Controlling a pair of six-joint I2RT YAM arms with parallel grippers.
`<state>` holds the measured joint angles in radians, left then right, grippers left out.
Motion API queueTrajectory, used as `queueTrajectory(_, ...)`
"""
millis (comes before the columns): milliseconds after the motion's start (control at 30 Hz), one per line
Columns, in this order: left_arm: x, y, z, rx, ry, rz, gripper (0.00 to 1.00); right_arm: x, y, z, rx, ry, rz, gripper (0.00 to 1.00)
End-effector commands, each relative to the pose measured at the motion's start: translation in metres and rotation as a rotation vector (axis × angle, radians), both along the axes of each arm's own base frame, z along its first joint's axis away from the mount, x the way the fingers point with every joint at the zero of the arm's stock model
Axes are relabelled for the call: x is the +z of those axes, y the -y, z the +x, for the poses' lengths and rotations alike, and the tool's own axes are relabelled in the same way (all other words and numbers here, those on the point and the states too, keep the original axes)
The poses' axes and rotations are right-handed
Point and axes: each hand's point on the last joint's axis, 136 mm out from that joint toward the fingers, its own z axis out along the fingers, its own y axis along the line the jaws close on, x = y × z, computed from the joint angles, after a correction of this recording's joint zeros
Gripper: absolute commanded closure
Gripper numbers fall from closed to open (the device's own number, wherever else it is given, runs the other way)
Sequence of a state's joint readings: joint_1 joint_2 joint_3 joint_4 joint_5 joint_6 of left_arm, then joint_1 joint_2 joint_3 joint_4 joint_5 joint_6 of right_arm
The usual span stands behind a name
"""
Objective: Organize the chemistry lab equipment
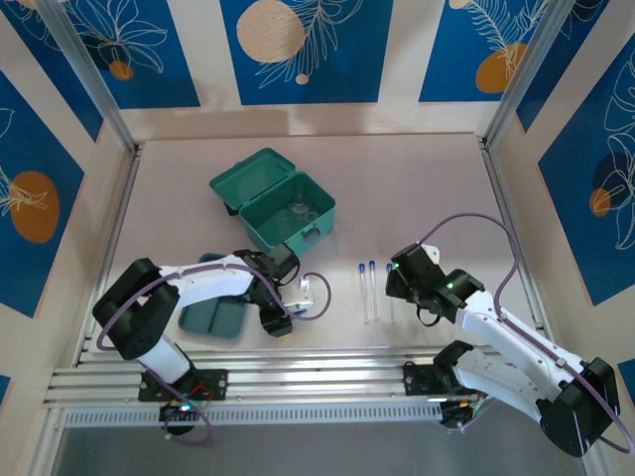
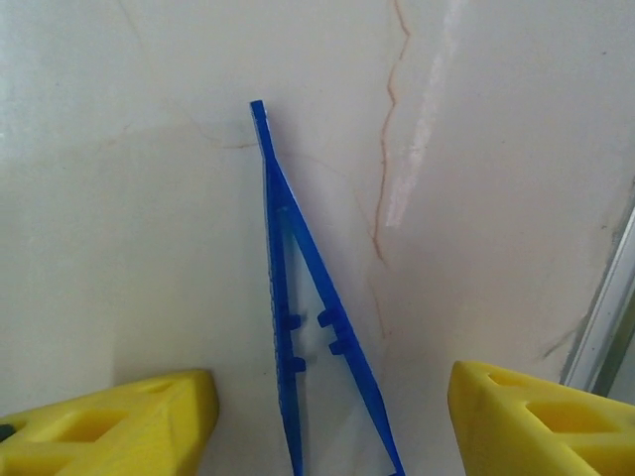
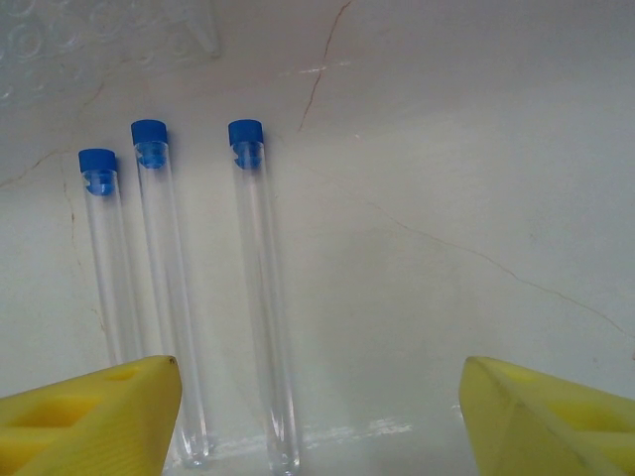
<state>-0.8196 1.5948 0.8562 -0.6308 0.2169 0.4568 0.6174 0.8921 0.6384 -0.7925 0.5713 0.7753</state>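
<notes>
Slim blue tweezers (image 2: 278, 213) between spread left fingers (image 2: 119, 421); right fingers (image 3: 89, 412) spread beside blue-capped tubes (image 3: 167, 278).

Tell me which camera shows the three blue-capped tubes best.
The right wrist view: the three tubes lie side by side, close and sharp, with their blue caps at the far end. The top external view gives the three tubes as small, thin slivers.

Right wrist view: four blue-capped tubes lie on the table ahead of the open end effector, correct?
Not quite: there are three, not four. The right wrist view shows three blue-capped tubes lying side by side on the table ahead of the open right end effector.
</notes>
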Motion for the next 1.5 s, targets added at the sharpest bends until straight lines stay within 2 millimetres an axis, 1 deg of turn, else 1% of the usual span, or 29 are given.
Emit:
queueTrajectory(0,-0.005,0.01,0.016,-0.011,0.078,0.01,0.35,0.002,-0.001,0.001,-0.004,0.004,0.008,0.25)
queueTrajectory(67,-0.007,0.009,0.016,-0.022,0.098,0.03,0.37,0.003,-0.001,0.001,-0.006,0.005,0.009,0.25)
queueTrajectory(400,-0.016,0.007,0.014,-0.073,0.199,0.098,0.4,0.003,-0.001,0.001,-0.006,0.004,0.01,0.26)
queueTrajectory(500,-0.017,0.007,0.018,-0.066,0.224,0.106,0.42,0.002,0.0,0.0,-0.008,0.003,0.008,0.26)
queueTrajectory(667,-0.017,0.006,0.023,-0.058,0.251,0.113,0.48,0.003,0.0,0.001,-0.008,0.005,0.008,0.26)
queueTrajectory(867,-0.016,0.005,0.026,-0.054,0.269,0.114,0.6,0.002,0.0,0.001,-0.006,0.001,0.005,0.26)
queueTrajectory(1000,-0.016,0.006,0.028,-0.052,0.277,0.114,0.62,0.002,-0.001,0.001,-0.005,0.002,0.008,0.26)
queueTrajectory(1167,-0.017,0.005,0.03,-0.055,0.29,0.124,0.69,0.003,-0.001,0.001,-0.004,0.005,0.009,0.26)
queueTrajectory(1467,-0.02,0.0,0.033,-0.054,0.306,0.143,0.77,0.001,-0.001,0.002,-0.001,-0.007,-0.002,0.26)
